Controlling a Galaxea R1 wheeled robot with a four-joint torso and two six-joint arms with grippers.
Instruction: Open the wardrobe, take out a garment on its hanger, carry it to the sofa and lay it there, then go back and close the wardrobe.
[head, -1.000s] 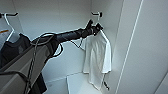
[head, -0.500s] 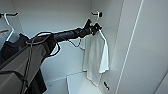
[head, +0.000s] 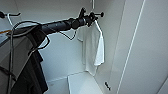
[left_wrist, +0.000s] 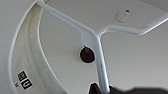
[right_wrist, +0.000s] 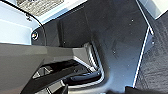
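The wardrobe (head: 150, 50) stands open, its white inside in front of me. The garment (head: 92, 47), a white T-shirt, hangs on the white hanger (left_wrist: 98, 41) high up near a black peg (head: 101, 14). My left arm reaches in from the left, and my left gripper (head: 90, 18) is at the top of the hanger. In the left wrist view the hanger's stem (left_wrist: 102, 72) runs down between the dark fingertips (left_wrist: 94, 88), which are shut on it. The T-shirt's collar with its label (left_wrist: 25, 80) shows close by.
A black T-shirt (head: 32, 75) hangs at the left inside the wardrobe, under my arm's cables. A white shelf block (head: 80, 83) lies low inside. The open right door carries a small black peg (head: 107, 86). The right wrist view shows my own dark body and carpet (right_wrist: 157, 62).
My left gripper has risen slightly and shifted a little left, and the hanger and white T-shirt have gone with it.
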